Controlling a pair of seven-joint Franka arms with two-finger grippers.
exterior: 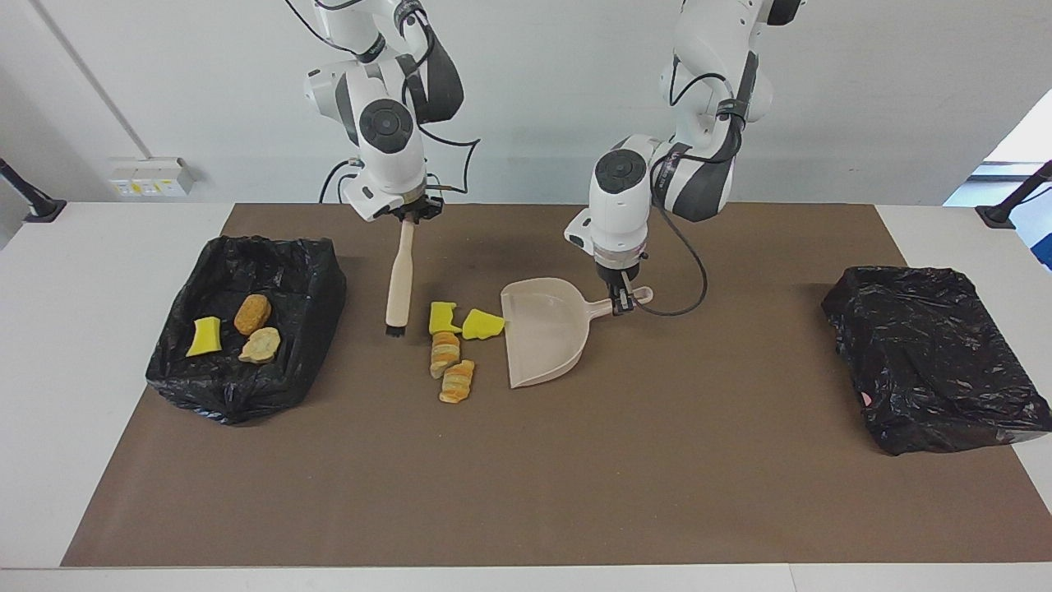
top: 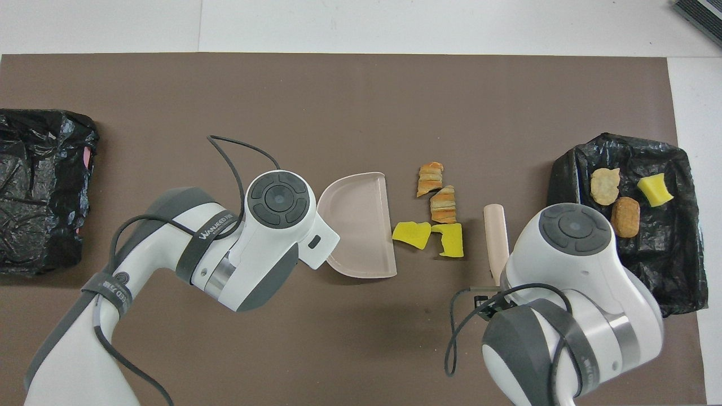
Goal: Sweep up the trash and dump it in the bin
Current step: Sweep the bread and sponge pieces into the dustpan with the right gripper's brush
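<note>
Brown mat [exterior: 526, 460] — left tool [exterior: 622, 302] pinches dustpan [exterior: 542, 333], right tool [exterior: 408, 215] pinches brush [exterior: 399, 279]; both hidden overhead.

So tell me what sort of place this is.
Probably a robotics lab test bench, not a home: two arms at a white table with a brown mat, staged foam trash, and bag-lined bins.

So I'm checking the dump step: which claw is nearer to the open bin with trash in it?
Right. The right claw grips the brush beside that bin; the left claw holds the dustpan handle nearer mid-table.
</note>
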